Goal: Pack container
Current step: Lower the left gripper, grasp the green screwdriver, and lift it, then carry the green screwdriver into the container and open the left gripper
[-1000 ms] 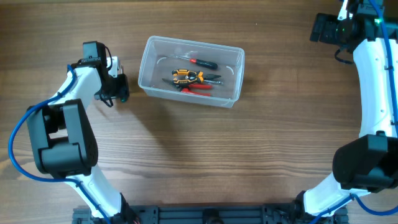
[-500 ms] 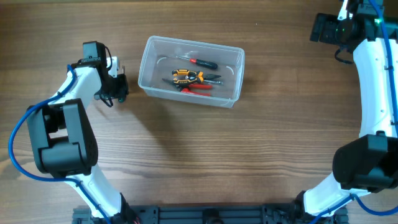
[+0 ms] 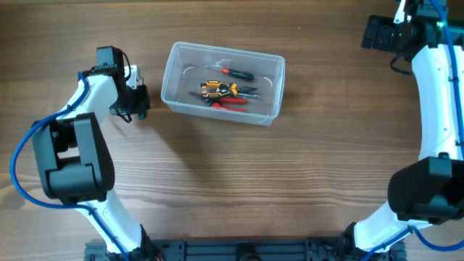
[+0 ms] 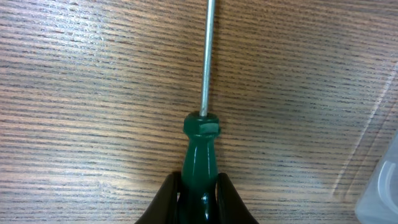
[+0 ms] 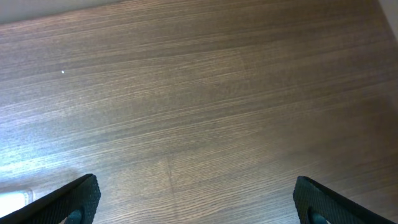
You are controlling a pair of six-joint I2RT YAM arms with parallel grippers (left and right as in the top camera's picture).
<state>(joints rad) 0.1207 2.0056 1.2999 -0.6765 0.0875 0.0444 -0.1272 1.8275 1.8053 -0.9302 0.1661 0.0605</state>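
The clear plastic container point(image 3: 171, 94) stands on the wooden table, upper middle in the overhead view. Inside it lie a red-handled screwdriver point(image 3: 238, 73), an orange and black tool point(image 3: 214, 89) and red-handled pliers point(image 3: 230, 102). My left gripper point(image 3: 138, 101) is just left of the container and is shut on a green-handled screwdriver point(image 4: 200, 155). Its metal shaft point(image 4: 208, 56) points away from the jaws, low over the table. The container's edge shows in the left wrist view point(image 4: 380, 193). My right gripper point(image 5: 196, 199) is open and empty, far at the table's upper right point(image 3: 380, 32).
Bare wooden table surrounds the container. The right wrist view shows only wood grain between the open fingers.
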